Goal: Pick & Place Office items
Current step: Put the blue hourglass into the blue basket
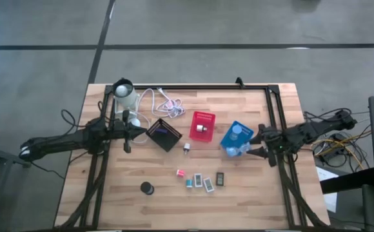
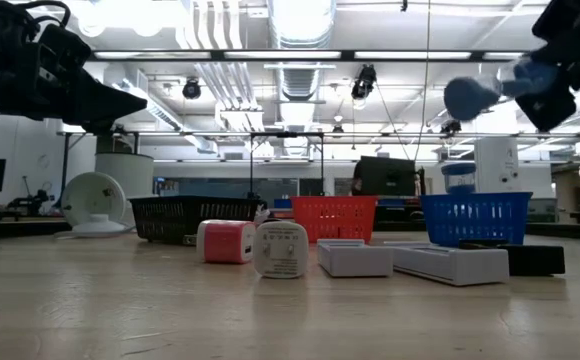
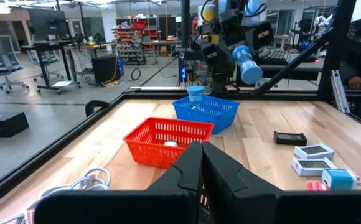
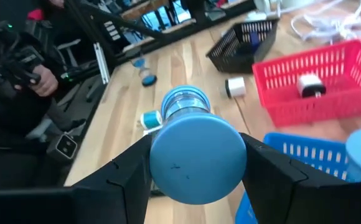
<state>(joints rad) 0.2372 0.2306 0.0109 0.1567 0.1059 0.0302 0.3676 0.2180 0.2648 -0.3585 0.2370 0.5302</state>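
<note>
My right gripper (image 1: 250, 146) is shut on a pale-blue round piece (image 4: 196, 155) with a clear body, beside the near side of the blue mesh bin (image 1: 232, 136). A second pale-blue piece (image 3: 195, 93) lies in that bin. My left gripper (image 1: 127, 133) is shut and empty, above the table beside the black bin (image 1: 164, 134). Pink (image 1: 180, 173), teal (image 1: 189, 183), white (image 1: 210, 185) and black (image 1: 220, 178) blocks and a black disc (image 1: 147, 187) lie on the near half of the table. My right gripper pinches the pale-blue piece by its blue end cap (image 4: 168, 163) between its two fingers (image 4: 264, 171). The fingers come level from the table's right. The piece lies along the fingers, its clear body (image 4: 185, 102) pointing away from the wrist. It is lifted clear (image 2: 475, 95).
A red bin (image 1: 203, 118) with a small white item (image 1: 200, 128) stands mid-table, and a small white piece (image 1: 187, 147) lies near it. A white lamp (image 1: 124, 93) and its cable (image 1: 163, 103) are at the far left. A black frame (image 1: 274, 109) runs along the table's edges.
</note>
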